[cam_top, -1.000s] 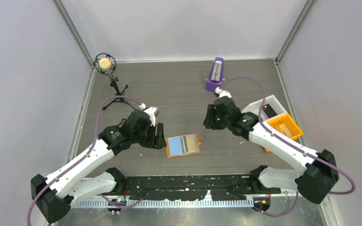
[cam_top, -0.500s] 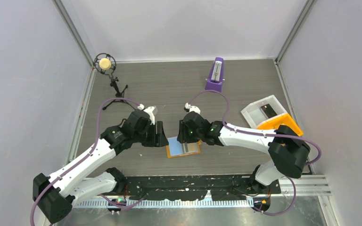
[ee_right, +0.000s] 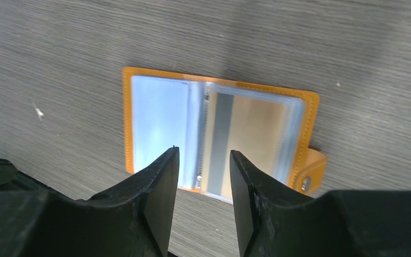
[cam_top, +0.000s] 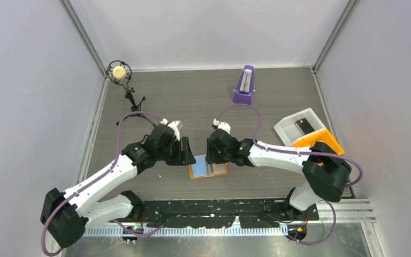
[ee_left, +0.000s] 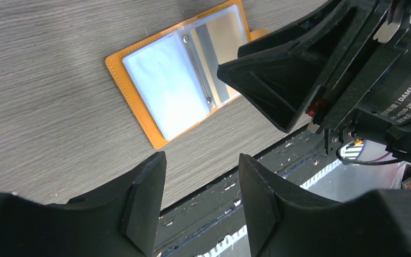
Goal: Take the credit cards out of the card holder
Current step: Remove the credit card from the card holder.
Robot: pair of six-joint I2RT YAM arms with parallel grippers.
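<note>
The card holder [cam_top: 210, 168] lies open and flat on the table, orange with clear pockets. In the right wrist view the holder [ee_right: 310, 123] shows a light blue card [ee_right: 158, 120] in its left pocket and a grey-striped card [ee_right: 246, 134] in its right pocket. My right gripper [ee_right: 203, 158] is open and empty, hovering just above the holder's centre fold. My left gripper [ee_left: 200, 163] is open and empty, just left of the holder [ee_left: 134, 107]. In the top view the left gripper [cam_top: 184, 156] and the right gripper [cam_top: 212, 157] flank the holder's far edge.
A white bin [cam_top: 289, 122] holding a black card [cam_top: 304, 125] stands at the right, with an orange bin [cam_top: 324, 140] beside it. A purple metronome [cam_top: 244, 85] stands at the back. A microphone on a tripod [cam_top: 121, 75] stands at the back left.
My right arm has swung left from the bins to above the card holder. My left gripper has moved slightly right, closer to the holder.
</note>
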